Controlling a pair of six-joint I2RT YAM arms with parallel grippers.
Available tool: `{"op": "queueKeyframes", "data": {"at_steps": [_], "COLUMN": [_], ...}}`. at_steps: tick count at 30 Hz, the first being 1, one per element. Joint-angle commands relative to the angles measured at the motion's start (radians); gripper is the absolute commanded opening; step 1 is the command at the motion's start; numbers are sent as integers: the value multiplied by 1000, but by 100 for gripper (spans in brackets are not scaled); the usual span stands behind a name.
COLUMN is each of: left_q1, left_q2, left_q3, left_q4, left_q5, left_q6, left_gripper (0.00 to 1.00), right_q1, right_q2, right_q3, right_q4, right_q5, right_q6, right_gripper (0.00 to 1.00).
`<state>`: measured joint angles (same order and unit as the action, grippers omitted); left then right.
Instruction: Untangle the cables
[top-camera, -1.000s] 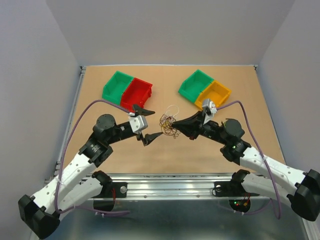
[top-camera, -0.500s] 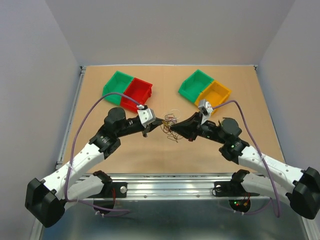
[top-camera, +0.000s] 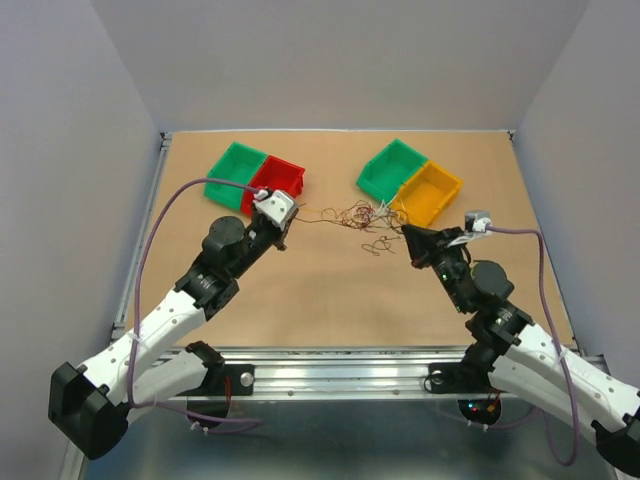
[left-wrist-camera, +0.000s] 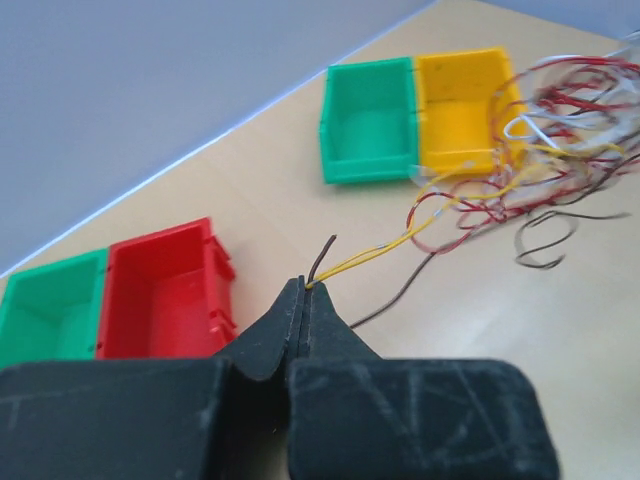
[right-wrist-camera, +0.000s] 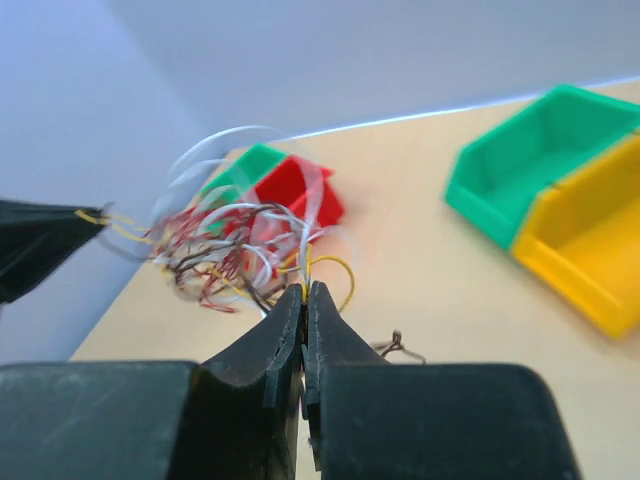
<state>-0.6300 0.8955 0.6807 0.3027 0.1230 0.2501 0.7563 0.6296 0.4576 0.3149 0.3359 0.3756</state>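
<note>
The left pincer (top-camera: 288, 222) is pressed together on the ends of a yellow strand and a brown one, just off the near right corner of the red bin (top-camera: 275, 185). The right pincer (top-camera: 408, 233) is also closed, clamped on a yellow strand, just on the near side of the yellow bin (top-camera: 430, 192).

Between the 2 pincers the cables (top-camera: 355, 215) stretch left to right. They are thin and nearly straight at the left end. Toward the right they bunch into a loose clump of red, brown, white and yellow loops, close to the near corners of the yellow bin and the right green bin (top-camera: 390, 168) that touches it. 1 small brown curl (top-camera: 375, 246) hangs in the air just near of the clump. I cannot tell whether it joins the rest.

The left green bin (top-camera: 235, 172) sits against the red bin's far left side. An open gap of bare board separates the 2 pairs of bins. On the near side of the cables the board runs bare to the metal rail (top-camera: 330, 357) at the near edge. Grey walls (top-camera: 60, 200) close in the left, right and far sides.
</note>
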Motion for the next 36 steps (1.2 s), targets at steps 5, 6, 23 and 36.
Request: {"op": "queueKeyframes", "data": {"at_steps": [5, 6, 23, 36], "left_q1": [42, 49, 136, 52], "left_q2": [-30, -29, -102, 40], "left_q3": [17, 22, 2, 3], "left_q4": [104, 104, 9, 16], "left_q5": [-549, -584, 239, 455], "left_q6": [-43, -44, 1, 104], "left_gripper": [0, 0, 42, 84], "right_q1": [5, 5, 5, 5], "right_q2": [-149, -151, 62, 398], "right_q3": [-112, -115, -4, 328], "right_q4": [-117, -126, -11, 7], "right_q5": [469, 489, -169, -529], "right_q6": [49, 54, -72, -113], "right_gripper": [1, 1, 1, 1]}}
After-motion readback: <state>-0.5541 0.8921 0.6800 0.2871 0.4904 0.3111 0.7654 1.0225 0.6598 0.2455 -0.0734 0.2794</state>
